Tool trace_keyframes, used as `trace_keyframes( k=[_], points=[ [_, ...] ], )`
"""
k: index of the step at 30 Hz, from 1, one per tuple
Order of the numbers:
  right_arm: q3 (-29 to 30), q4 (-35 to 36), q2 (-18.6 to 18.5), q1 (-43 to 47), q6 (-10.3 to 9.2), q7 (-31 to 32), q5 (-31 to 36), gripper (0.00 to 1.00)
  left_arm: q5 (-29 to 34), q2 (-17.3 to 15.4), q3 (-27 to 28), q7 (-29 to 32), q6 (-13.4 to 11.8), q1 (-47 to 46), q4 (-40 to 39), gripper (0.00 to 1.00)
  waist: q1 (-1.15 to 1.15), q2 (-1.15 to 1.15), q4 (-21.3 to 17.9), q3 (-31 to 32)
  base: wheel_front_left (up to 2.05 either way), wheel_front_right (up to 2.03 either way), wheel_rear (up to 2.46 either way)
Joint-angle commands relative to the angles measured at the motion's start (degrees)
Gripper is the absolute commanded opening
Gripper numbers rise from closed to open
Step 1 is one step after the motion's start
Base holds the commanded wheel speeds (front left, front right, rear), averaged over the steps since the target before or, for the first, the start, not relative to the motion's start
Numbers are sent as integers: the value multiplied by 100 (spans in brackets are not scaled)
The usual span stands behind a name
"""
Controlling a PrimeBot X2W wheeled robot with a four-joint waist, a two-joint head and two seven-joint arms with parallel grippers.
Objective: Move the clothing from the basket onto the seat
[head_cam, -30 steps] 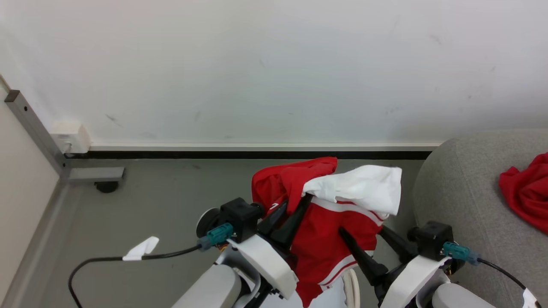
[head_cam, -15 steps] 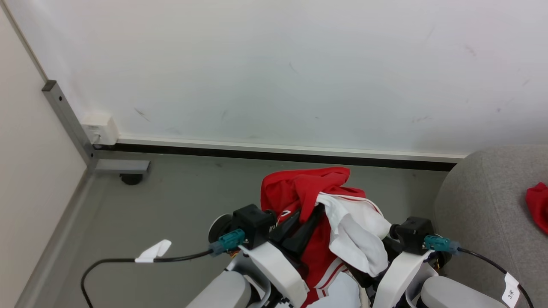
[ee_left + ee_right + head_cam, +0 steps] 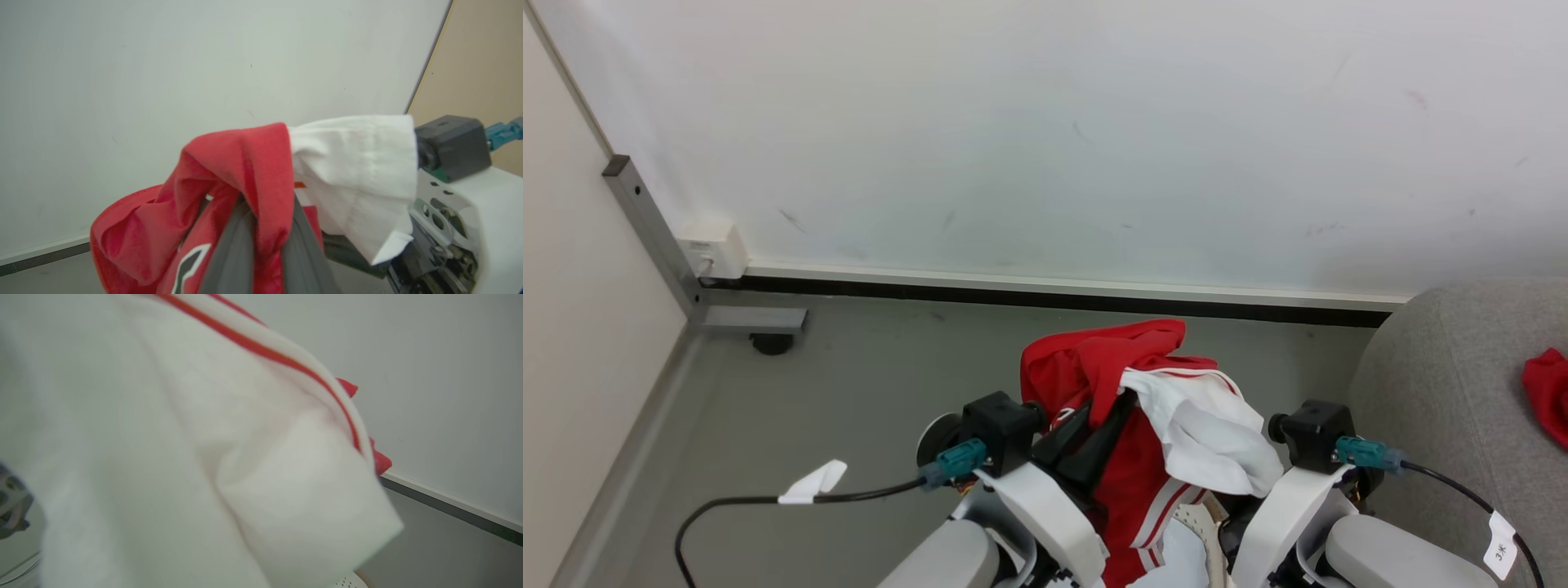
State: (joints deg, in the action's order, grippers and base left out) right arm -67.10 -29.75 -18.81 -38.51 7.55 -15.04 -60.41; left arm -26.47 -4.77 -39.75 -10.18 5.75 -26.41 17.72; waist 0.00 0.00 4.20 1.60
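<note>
Clothing lengthwise vertical; hem downward (apparently)

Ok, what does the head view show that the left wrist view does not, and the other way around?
The head view adds the grey seat at the right, a second red garment lying on it, and a black cable with a white tag. The left wrist view adds a black-and-white mark on the red cloth. Both share the left gripper, jaws shut on a fold of the red-and-white garment, the white wall, and the right arm's black camera block.
</note>
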Motion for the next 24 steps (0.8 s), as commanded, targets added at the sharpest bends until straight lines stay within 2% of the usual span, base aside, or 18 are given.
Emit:
trace_keyframes(
  k=[1,13,16,17,18,24],
  points=[
    [33,21,-25,84,-13,-17,40,0,-60,-47,11,-48,-30,67,11,0,0,0,-31,-9,0,0,0],
    [522,114,-72,261,-13,-18,272,0,-89,-85,-18,-77,-89,61,14,2,0,0,-251,-13,0,0,0],
    [775,203,-105,332,-13,-18,388,0,-88,-103,-35,-51,-107,86,7,57,0,0,-366,-18,0,0,0],
    [866,242,-117,366,-13,-18,424,0,-93,-111,-35,-42,-120,94,3,95,0,0,-413,-22,0,0,0],
    [966,278,-127,394,-13,-18,471,0,-97,-118,-35,-39,-130,93,-2,100,0,0,-467,-29,0,0,0],
    [1629,488,-259,516,-13,-18,744,0,-142,-141,-69,-33,-161,120,-12,100,0,0,-832,-72,0,0,0]
  ],
)
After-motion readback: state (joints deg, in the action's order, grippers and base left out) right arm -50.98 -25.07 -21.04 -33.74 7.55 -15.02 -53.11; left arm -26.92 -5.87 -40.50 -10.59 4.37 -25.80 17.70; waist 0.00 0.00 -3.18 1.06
